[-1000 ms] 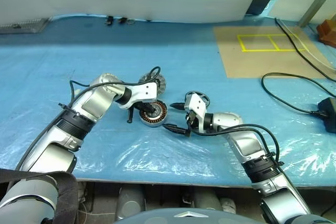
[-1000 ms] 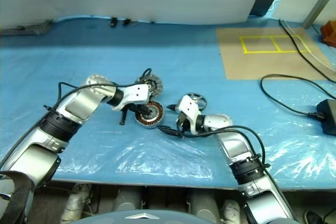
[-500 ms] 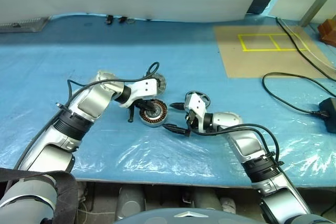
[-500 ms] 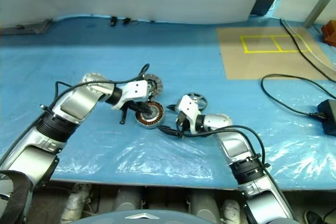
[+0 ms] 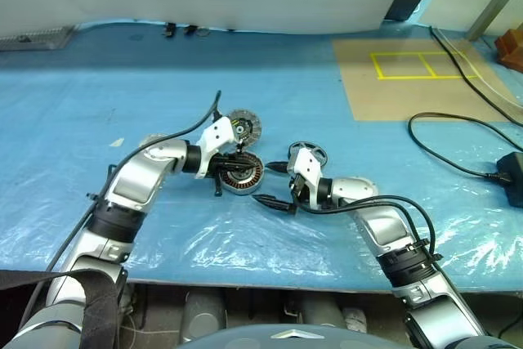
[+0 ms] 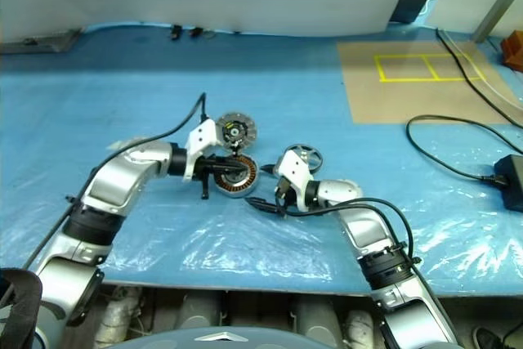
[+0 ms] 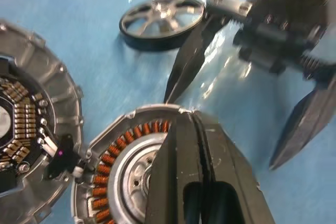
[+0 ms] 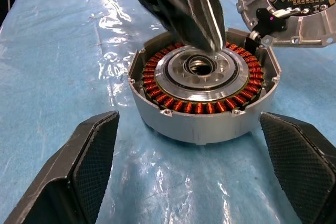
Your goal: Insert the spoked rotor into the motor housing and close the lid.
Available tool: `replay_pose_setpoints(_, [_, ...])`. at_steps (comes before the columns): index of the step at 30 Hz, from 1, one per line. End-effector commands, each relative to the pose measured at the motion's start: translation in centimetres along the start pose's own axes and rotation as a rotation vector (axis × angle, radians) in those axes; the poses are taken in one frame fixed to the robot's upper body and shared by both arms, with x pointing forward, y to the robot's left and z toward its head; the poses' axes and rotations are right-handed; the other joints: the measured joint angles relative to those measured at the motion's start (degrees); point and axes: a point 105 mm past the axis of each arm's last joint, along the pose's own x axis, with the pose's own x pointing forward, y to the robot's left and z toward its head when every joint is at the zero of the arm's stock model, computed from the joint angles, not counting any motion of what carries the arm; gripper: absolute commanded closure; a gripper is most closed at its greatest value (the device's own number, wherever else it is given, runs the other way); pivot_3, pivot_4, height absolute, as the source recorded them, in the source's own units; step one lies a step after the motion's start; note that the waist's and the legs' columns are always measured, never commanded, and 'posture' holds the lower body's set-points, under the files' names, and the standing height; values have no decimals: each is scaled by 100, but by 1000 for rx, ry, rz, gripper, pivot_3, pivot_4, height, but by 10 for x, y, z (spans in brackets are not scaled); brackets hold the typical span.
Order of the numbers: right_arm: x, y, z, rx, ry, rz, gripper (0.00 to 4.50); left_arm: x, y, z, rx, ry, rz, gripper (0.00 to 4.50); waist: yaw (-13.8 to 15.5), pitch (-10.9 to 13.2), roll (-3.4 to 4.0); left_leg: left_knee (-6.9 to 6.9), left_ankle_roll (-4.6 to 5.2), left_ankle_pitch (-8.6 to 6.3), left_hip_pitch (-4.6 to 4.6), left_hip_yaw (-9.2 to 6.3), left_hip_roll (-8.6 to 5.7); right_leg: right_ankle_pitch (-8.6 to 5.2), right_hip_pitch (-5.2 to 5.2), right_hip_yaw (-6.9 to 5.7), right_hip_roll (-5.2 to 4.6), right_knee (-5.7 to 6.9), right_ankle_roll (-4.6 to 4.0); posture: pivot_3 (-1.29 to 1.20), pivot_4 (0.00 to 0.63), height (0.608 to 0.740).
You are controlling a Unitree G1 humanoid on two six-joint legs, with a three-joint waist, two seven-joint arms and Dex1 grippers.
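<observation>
Motor housing (image 8: 203, 95): sits on the blue plastic-covered worktop (image 5: 245, 79), open side up; a ring of copper windings circles a silvery centre with a dark hole. This is the landmark for every place below.
Lid (image 5: 243, 127): tipped up just behind the motor housing and joined to it at the rim; its inner face, with radial segments and a green-black centre, faces the camera.
Spoked rotor (image 7: 161, 21): lies flat on the worktop near the motor housing, on its right side and a little behind it, apart from it and outside it.
Left gripper (image 7: 194, 129): both black fingers pressed together with nothing between them; the tips hang over the centre of the motor housing, reaching in from its left. Whether they touch the metal cannot be told.
Right gripper (image 5: 276, 185): fingers (image 8: 86, 169) spread wide and empty, low over the worktop just to the right of the motor housing, one on either side of it in the right wrist view, clear of its wall.
</observation>
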Motion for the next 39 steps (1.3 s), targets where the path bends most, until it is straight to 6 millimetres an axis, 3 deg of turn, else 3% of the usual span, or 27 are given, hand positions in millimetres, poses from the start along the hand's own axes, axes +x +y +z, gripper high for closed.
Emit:
replay_pose_setpoints(1, [0, 2, 5, -21, -31, 8, 0, -17, -6, 3, -44, -58, 43, 4452, -16, 0, 0, 0, 0, 0, 1, 0, 2, 0, 0, 0, 2, 0, -1, 0, 150, 740])
replay_pose_setpoints(9, [1, 1, 4, -32, -27, 24, 0, -17, 3, -12, -77, -161, 254, 4452, 13, 2, -4, 12, 3, -1, 2, 0, 1, 1, 5, -1, -1, 0, 1, 0, 150, 740])
replay_pose_setpoints(13, [1, 1, 5, -38, -26, 24, 0, -14, 11, 0, -97, -275, 329, 4452, 16, 3, -5, 9, 4, -1, -2, 0, 2, 0, 3, -2, 1, -3, 1, 0, 150, 740])
replay_pose_setpoints(23, [1, 0, 7, -40, -27, 19, 0, -11, 15, -18, -113, -213, 373, 4452, -7, 3, -5, 9, 4, -1, 1, 0, 2, 1, 3, -2, 2, -1, 1, 0, 150, 740])
replay_pose_setpoints(39, [0, -2, 9, -42, -28, 7, 0, 3, 2, -57, -161, -104, 365, 4452, 8, 3, -5, 10, 5, -1, 5, 0, 4, 1, 5, -1, 2, 2, 1, 0, 150, 740])
